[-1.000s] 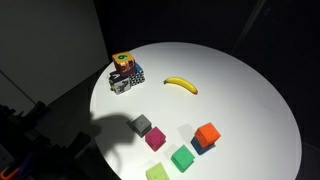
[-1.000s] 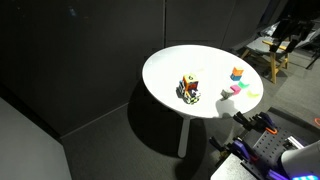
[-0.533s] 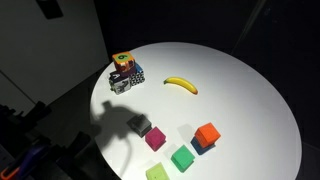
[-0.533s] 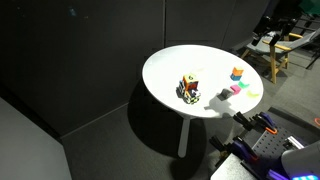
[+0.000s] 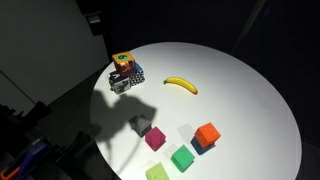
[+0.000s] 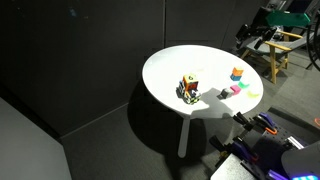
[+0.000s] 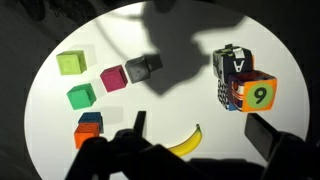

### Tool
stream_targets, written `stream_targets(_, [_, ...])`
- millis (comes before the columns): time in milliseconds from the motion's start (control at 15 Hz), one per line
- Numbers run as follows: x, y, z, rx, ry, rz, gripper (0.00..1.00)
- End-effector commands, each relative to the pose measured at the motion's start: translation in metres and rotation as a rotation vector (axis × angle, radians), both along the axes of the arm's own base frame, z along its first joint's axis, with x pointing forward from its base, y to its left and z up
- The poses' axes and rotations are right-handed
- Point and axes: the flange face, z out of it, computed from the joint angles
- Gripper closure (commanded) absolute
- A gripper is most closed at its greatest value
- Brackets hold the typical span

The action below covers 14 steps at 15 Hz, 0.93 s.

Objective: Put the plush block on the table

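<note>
The plush block [image 5: 122,61], multicoloured with an orange face, sits on top of a black-and-white patterned block [image 5: 128,80] near the edge of the round white table [image 5: 240,100]. It also shows in an exterior view [image 6: 187,83]. In the wrist view the plush block [image 7: 258,94] shows an orange face with a green "9", beside the patterned block [image 7: 227,63]. My gripper [image 7: 200,122] is open and empty, high above the table. It shows at the top of an exterior view [image 5: 93,16].
A banana [image 7: 185,143] lies mid-table. Grey [image 7: 143,67], magenta [image 7: 113,79], green [image 7: 82,96] and light green [image 7: 71,63] cubes, and an orange cube [image 7: 90,118] on a blue one, lie opposite the stack. The room is dark around the table; chairs [image 6: 275,50] stand behind.
My gripper has come into an exterior view at the top and moved toward the table. Its shadow has shifted across the tabletop. No object has moved.
</note>
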Motion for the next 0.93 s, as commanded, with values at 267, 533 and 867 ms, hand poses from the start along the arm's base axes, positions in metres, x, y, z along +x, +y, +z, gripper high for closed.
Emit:
stream_targets(267, [0.065, 0.033, -0.028, -0.060, 0.103, -0.091, 0.00])
stream_targets(533, [0.085, 0.054, -0.043, -0.108, 0.164, -0.044, 0.00])
stream_targets(867, [0.084, 0.064, -0.051, -0.087, 0.184, -0.015, 0.00])
